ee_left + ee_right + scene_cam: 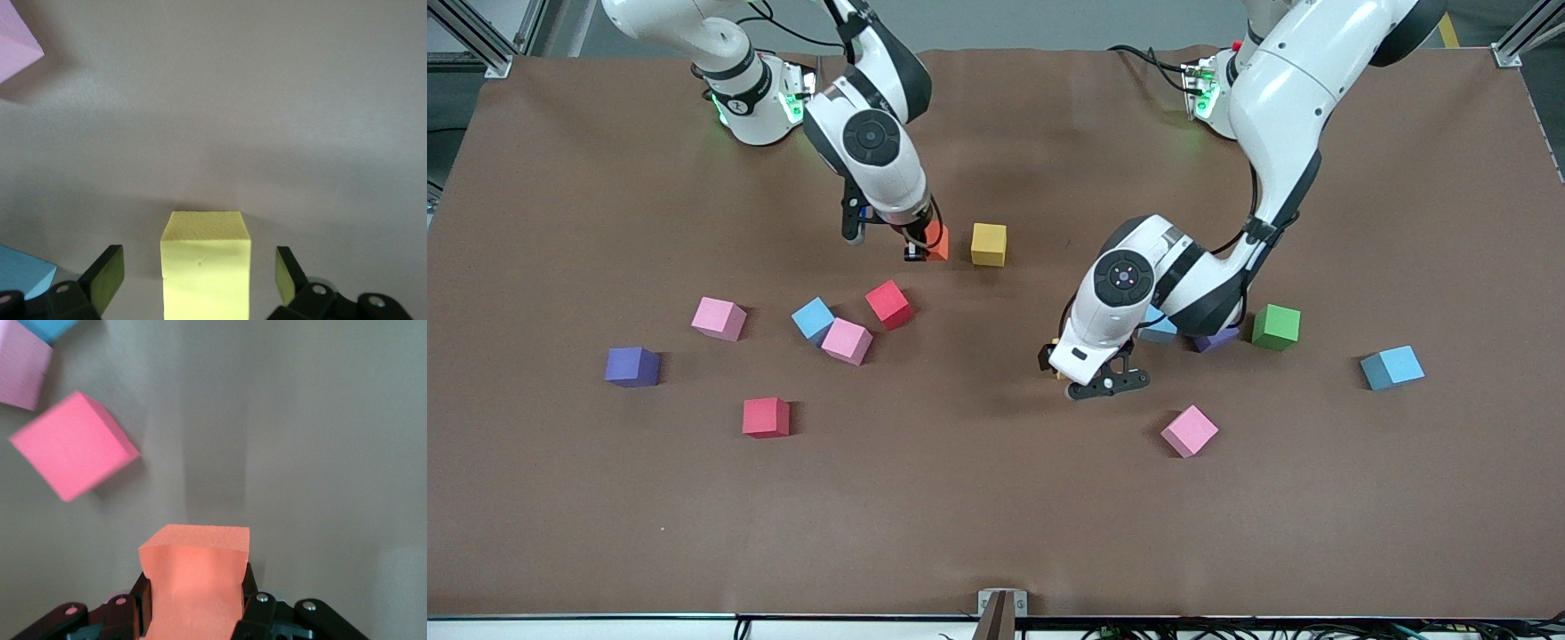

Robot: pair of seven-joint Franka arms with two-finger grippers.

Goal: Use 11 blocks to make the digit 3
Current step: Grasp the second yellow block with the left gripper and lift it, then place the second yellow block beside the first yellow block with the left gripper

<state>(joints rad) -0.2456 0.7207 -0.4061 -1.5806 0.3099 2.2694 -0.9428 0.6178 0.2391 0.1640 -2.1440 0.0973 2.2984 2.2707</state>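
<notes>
The right gripper (921, 249) grips an orange block (937, 241) beside a yellow block (989, 244) on the brown tabletop (996, 516). The left gripper (1107, 384) hangs low, its fingers spread, near the middle, with a green block (1276, 326) toward the left arm's end. Pink (719, 318), blue (813, 319) and red (888, 304) blocks lie scattered toward the right arm's end, and a purple block (632, 366) lies out past them.

My left gripper (200, 283) straddles a yellow cube (205, 263) with room either side — a blue cube (23, 272) crowds one finger (107, 275).
</notes>
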